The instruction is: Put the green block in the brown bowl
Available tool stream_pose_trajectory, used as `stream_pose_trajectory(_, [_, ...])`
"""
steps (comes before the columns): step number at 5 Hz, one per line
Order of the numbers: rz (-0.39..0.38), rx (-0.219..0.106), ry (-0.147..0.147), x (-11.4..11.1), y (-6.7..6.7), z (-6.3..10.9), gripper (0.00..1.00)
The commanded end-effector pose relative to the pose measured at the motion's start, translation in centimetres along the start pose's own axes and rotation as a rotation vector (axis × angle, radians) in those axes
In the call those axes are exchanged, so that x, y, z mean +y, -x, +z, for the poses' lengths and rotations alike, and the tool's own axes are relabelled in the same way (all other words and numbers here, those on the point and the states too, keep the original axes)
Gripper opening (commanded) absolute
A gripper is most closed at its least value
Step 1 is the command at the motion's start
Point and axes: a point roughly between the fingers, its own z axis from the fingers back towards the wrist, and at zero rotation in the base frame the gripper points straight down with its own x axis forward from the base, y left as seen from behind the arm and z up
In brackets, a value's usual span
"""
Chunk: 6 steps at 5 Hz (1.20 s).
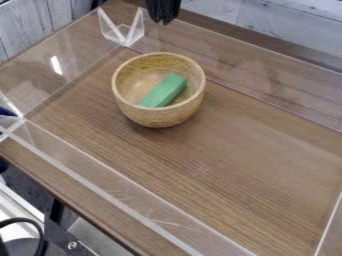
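The green block [164, 91] lies tilted inside the brown bowl [151, 116], which stands on the wooden tabletop left of centre. Nothing touches the block. My gripper [162, 12] hangs well above and behind the bowl, at the top edge of the camera view. Only its dark fingertips show, pressed together and shut on nothing. The rest of the arm is out of view.
Clear acrylic walls [54, 62] fence the wooden tabletop [227, 160] on all sides. A clear plastic bracket [123, 28] stands at the back, left of the gripper. The table's front edge drops off at the lower left.
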Motion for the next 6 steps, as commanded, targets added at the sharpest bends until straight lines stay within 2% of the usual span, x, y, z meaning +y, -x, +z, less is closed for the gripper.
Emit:
stream_pose_trajectory(1, [-0.007,-0.044,-0.018,0.0,-0.2,1.0,0.00])
stream_pose_trajectory(4, [-0.016,0.032,-0.023,0.2,0.0,-2.6,0.00])
stream_pose_trajectory(6, [-0.013,0.065,-0.019,0.7,0.3,-4.6,0.00])
